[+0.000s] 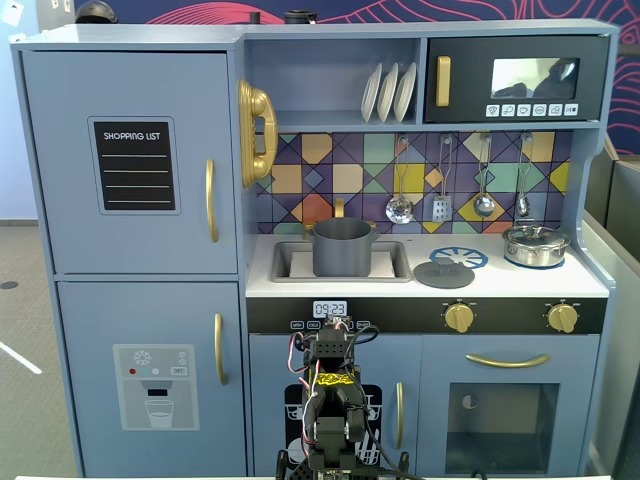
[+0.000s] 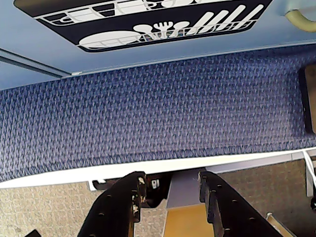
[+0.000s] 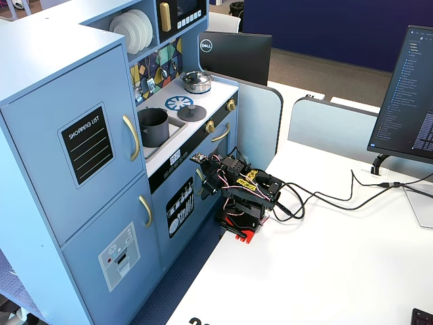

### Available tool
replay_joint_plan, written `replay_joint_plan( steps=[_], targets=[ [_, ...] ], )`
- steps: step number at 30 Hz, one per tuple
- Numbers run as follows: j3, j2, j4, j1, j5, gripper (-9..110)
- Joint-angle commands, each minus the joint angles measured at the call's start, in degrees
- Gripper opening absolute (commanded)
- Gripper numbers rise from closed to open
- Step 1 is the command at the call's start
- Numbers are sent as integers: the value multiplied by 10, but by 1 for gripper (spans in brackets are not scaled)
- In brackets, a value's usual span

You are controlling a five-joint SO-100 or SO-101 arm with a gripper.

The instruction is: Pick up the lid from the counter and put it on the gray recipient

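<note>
The dark gray lid [image 1: 444, 272] lies flat on the white counter [image 1: 585, 285], just in front of the blue burner ring and right of the sink. The gray recipient [image 1: 343, 247] stands upright in the sink, uncovered. In the other fixed view the lid [image 3: 188, 112] lies right of the gray recipient [image 3: 153, 126]. My arm [image 1: 335, 400] is folded low in front of the kitchen's lower doors, well below the counter. In the wrist view my gripper [image 2: 170, 186] is open and empty, pointing down at the table edge and blue carpet.
A shiny steel pot [image 1: 535, 245] with its own lid stands at the counter's right end. Utensils hang above the counter. Gold knobs [image 1: 459, 317] and door handles stick out of the kitchen front. A monitor [image 3: 406, 95] and cables [image 3: 325, 200] are on the white table.
</note>
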Motion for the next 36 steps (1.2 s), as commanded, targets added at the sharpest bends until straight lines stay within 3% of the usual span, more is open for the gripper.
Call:
replay_joint_plan(
  steps=[1, 11, 20, 25, 36],
  targets=[
    [-2, -4, 105, 41, -3, 0],
    [-2, -4, 97, 52, -3, 0],
    [-167, -84, -168, 133, -2, 0],
    [-278, -132, -233, 213, -60, 0],
    [-391, -252, -449, 379, -76, 0]
  ],
)
